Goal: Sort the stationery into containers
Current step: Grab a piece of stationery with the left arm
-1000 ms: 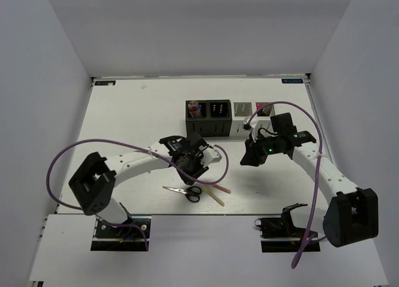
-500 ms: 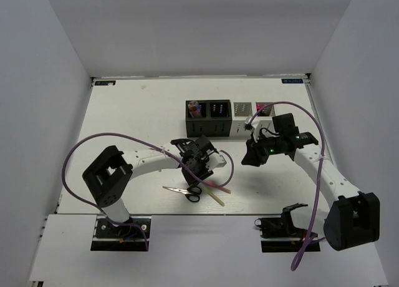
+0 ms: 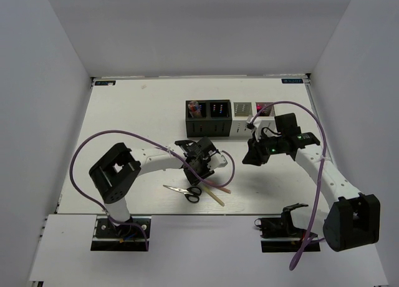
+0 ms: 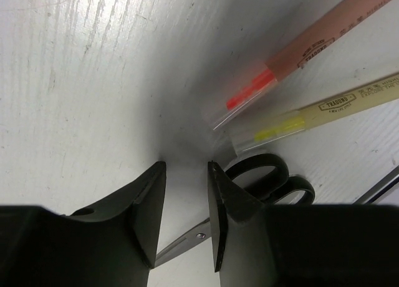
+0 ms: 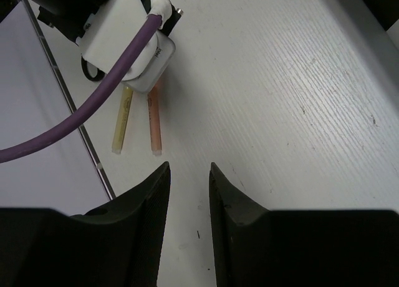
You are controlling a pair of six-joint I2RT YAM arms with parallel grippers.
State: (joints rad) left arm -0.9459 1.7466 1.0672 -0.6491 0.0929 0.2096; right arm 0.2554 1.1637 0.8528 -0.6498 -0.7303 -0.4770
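Black-handled scissors (image 3: 184,191) lie near the table's front edge, with a thin pink stick (image 3: 218,188) and a tan stick (image 3: 216,197) just to their right. My left gripper (image 3: 193,173) hovers low right over them, open. In the left wrist view the left gripper (image 4: 186,167) straddles the scissors' blade (image 4: 187,242) without touching it; the scissor handles (image 4: 265,173), pink stick (image 4: 324,37) and tan stick (image 4: 349,103) lie just beyond. My right gripper (image 3: 250,157) hangs open and empty in front of the containers (image 3: 230,130). The right gripper (image 5: 189,168) looks down at bare table.
Four perforated cube bins stand in a row: two black (image 3: 201,130) on the left, two light ones (image 3: 242,131) on the right. The leftmost and rightmost hold coloured items. The left arm's purple cable (image 5: 93,106) and white wrist module (image 5: 118,31) fill the right wrist view's upper left.
My left gripper has come down and right to the scissors and sticks, and its jaws have parted a little. The right arm has hardly moved.
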